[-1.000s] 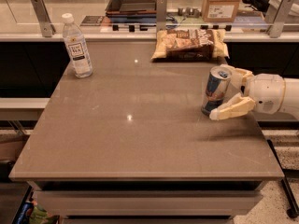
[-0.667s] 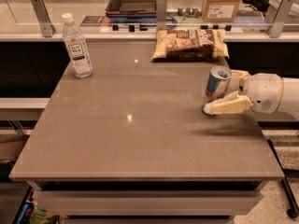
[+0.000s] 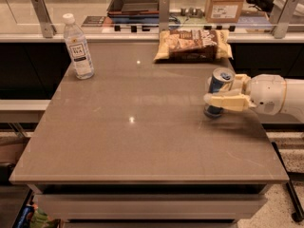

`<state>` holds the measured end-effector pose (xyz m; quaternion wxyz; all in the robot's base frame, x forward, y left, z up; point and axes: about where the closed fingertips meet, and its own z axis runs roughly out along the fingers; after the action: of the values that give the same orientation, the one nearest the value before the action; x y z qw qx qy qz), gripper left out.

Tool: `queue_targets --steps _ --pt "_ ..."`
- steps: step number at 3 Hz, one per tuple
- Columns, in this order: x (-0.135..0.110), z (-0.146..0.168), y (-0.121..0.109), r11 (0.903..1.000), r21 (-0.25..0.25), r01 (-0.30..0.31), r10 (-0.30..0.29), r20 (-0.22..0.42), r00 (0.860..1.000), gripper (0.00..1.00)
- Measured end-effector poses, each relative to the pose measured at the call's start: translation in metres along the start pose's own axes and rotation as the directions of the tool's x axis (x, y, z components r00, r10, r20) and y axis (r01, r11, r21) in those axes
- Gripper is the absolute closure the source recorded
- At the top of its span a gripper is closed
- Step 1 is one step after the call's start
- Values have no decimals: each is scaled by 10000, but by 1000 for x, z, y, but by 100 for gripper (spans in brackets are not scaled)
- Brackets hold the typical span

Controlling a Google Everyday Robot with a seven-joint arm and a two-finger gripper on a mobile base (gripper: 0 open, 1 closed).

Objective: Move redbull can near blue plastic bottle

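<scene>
The redbull can (image 3: 218, 85), blue and silver with a silver top, stands near the right edge of the brown table (image 3: 142, 122). My gripper (image 3: 221, 92) reaches in from the right with its cream fingers (image 3: 227, 101) closing around the can, which tilts slightly. The blue plastic bottle (image 3: 79, 47), clear with a white cap and white label, stands upright at the table's far left corner, far from the can.
A bag of snacks (image 3: 194, 44) lies at the back of the table, just behind the can. A counter with metal posts (image 3: 164, 13), a dark tray (image 3: 136, 1) and a cardboard box (image 3: 223, 3) runs behind the table.
The near finger has swung in toward the can. The can now sits between the fingers and leans slightly.
</scene>
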<state>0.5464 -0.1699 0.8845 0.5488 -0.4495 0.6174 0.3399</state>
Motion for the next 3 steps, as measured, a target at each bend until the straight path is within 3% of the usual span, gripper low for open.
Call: queue_targets --steps 1,2,3 --pt "-1 2 1 10000 -44 8 -8 8 10000 87" --pt "-1 4 1 10000 -85 16 -15 16 10000 100" --pt "-1 5 1 10000 -87 16 -16 16 10000 100"
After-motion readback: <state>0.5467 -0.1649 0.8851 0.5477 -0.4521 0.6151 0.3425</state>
